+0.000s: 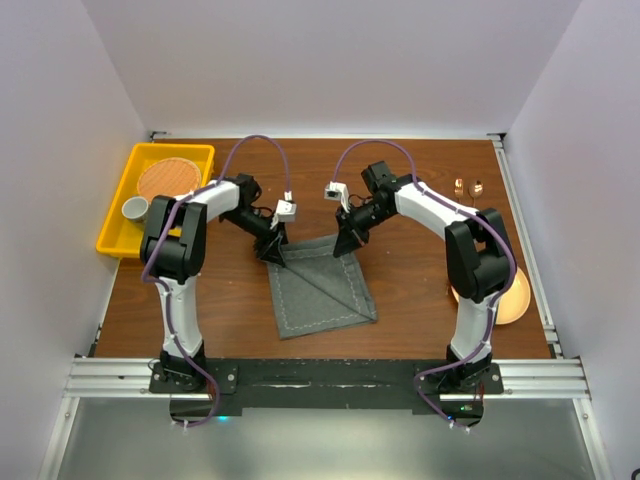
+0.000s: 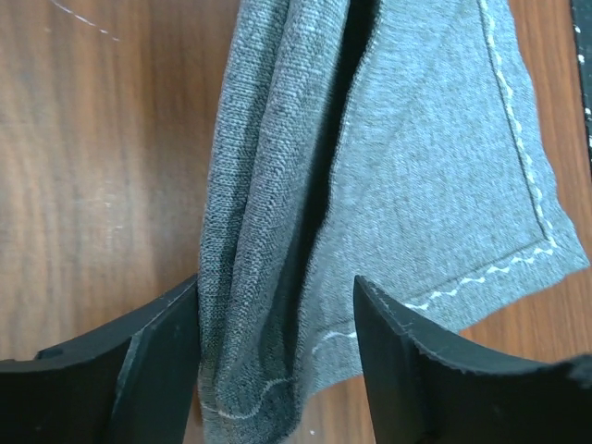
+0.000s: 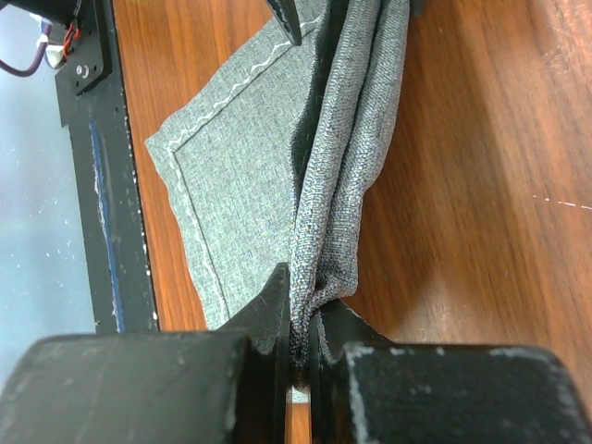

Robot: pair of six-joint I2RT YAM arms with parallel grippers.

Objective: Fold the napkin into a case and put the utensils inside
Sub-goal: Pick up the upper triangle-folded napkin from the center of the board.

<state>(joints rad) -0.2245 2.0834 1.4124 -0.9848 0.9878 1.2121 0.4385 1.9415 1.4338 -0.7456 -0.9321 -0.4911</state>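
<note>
Dark grey cloth, the napkin (image 1: 325, 290), lies at the centre of the top view on the wooden table (image 1: 415, 300), with its lower part flat and its two upper corners drawn up towards the arms. A diagonal crease runs across it from upper left to lower right.

The left jaws sit at the napkin's upper-left corner. In the left wrist view they stand spread, with the napkin (image 2: 435, 166) bunched into soft vertical folds between the two black fingers (image 2: 139, 370). The cloth rests against the inner face of the left-hand one, and the pale zigzag hem shows at the lower right.

The right jaws are at the upper-right corner. In the right wrist view they are pressed together on a folded ridge of the napkin (image 3: 240, 176) (the pinch sits at the bottom centre of that frame), and the cloth runs up and away from them.

The utensils (image 1: 467, 186) lie in the upper right of the top view, well apart from the napkin. An orange plate (image 1: 515, 300) shows at the right, partly behind the right arm (image 1: 470, 260). A yellow tray (image 1: 175, 149) at the upper left holds a round brown disc (image 1: 168, 178) and a small white cup (image 1: 135, 208).
</note>
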